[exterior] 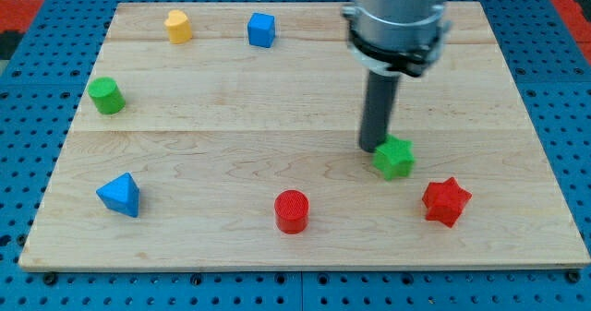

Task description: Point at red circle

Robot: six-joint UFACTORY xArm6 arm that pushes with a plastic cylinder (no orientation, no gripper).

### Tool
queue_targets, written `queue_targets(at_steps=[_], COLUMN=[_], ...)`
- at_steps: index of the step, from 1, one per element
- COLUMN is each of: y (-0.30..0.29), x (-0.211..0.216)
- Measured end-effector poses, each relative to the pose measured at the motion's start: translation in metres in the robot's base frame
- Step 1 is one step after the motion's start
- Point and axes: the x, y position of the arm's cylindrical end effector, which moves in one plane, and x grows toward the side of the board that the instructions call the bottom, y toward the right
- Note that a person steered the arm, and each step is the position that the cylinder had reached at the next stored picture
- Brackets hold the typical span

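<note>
The red circle (292, 210), a short red cylinder, stands near the view's bottom, a little left of centre. My tip (372, 148) rests on the board right of centre, touching or nearly touching the upper left side of a green star block (394, 157). The tip is up and to the right of the red circle, well apart from it. A red star block (446, 201) lies to the right of the red circle, below and right of the green star.
A blue pyramid-like block (120, 195) sits at the bottom left. A green cylinder (106, 96) is at the left. A yellow block (178, 26) and a blue cube (261, 29) sit near the top edge. The wooden board (231, 117) lies on a blue pegboard.
</note>
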Motion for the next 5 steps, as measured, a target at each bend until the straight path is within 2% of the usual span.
queue_targets(at_steps=[2, 3, 4, 5], y=[0.043, -0.024, -0.124, -0.176], x=[0.027, 0.028, 0.027, 0.033])
